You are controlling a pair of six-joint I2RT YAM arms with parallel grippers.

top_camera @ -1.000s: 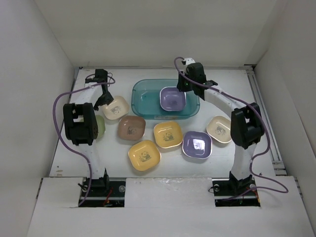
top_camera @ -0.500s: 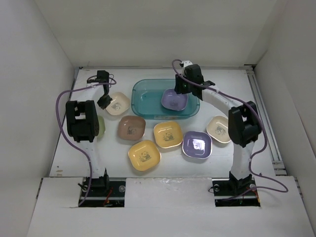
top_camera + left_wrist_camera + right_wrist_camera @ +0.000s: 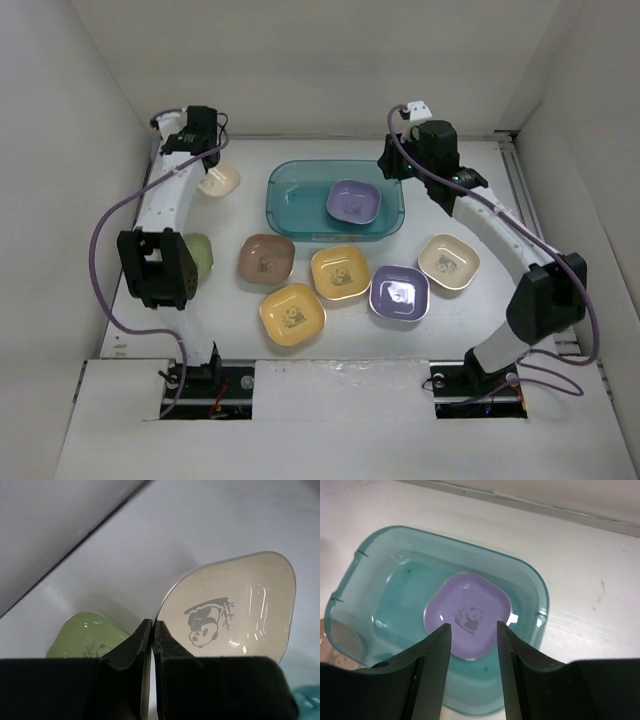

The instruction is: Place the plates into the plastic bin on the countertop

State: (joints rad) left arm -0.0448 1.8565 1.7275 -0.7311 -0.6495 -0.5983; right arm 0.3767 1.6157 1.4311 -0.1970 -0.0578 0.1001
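The plastic bin (image 3: 290, 214) is a translucent teal tub with rounded corners and a raised rim, sitting on a flat, matte white counter (image 3: 520, 200) enclosed by plain white walls. Inside it, towards its right end, one glossy lavender plate (image 3: 467, 614) lies flat. It is a shallow rounded square with a small panda print. The right jaws hang above the bin, spread apart and holding nothing, and the lavender plate shows in the gap between them.

Left of the bin, the left jaws are pressed together on the thin rim of a cream plate (image 3: 235, 610). It is smooth and shiny, printed with a panda and bamboo, and held tilted off the counter.

The other plates lie flat on the counter on the near side of the bin. A brown one (image 3: 267, 258) is just beside the bin's near-left corner. Next come two yellow-orange ones (image 3: 340, 273) (image 3: 292, 314), a purple one (image 3: 399, 293) and a second cream one (image 3: 448, 261). A pale green plate (image 3: 203, 255) lies further left of the bin, partly hidden by the left arm.
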